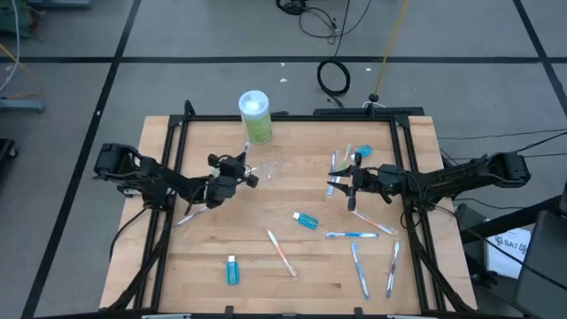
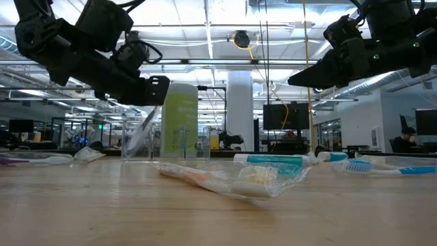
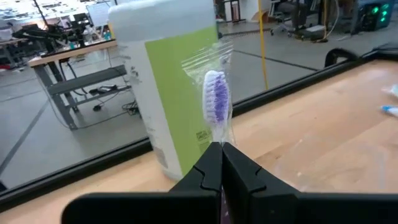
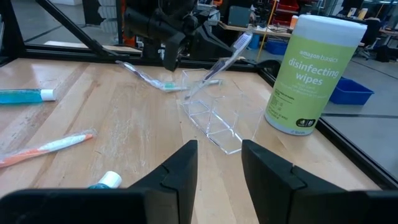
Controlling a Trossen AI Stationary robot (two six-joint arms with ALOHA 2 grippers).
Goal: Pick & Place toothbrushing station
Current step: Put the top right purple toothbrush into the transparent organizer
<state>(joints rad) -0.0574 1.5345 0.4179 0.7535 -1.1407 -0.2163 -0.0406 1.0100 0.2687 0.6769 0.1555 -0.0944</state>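
Left pincer (image 3: 221,163) fully closed on a wrapped toothbrush (image 3: 217,102), held above the table (image 1: 292,275) beside the clear cup (image 1: 271,167). Right pincer (image 4: 219,163) half open, holding nothing, hovering facing the cup.

A pale wooden table (image 1: 204,248) with a black frame along its edges carries everything. Near its far edge stands a green wipes container (image 1: 255,117) with a white lid, and just in front of that sits a small clear plastic cup (image 1: 270,167). Scattered over the rest lie a blue tube (image 1: 232,270) near the front left, another blue tube (image 1: 306,221) near the middle, an orange toothbrush (image 1: 282,253) between them, a blue toothbrush (image 1: 352,235), and several more wrapped toothbrushes (image 1: 359,268) toward the right side.
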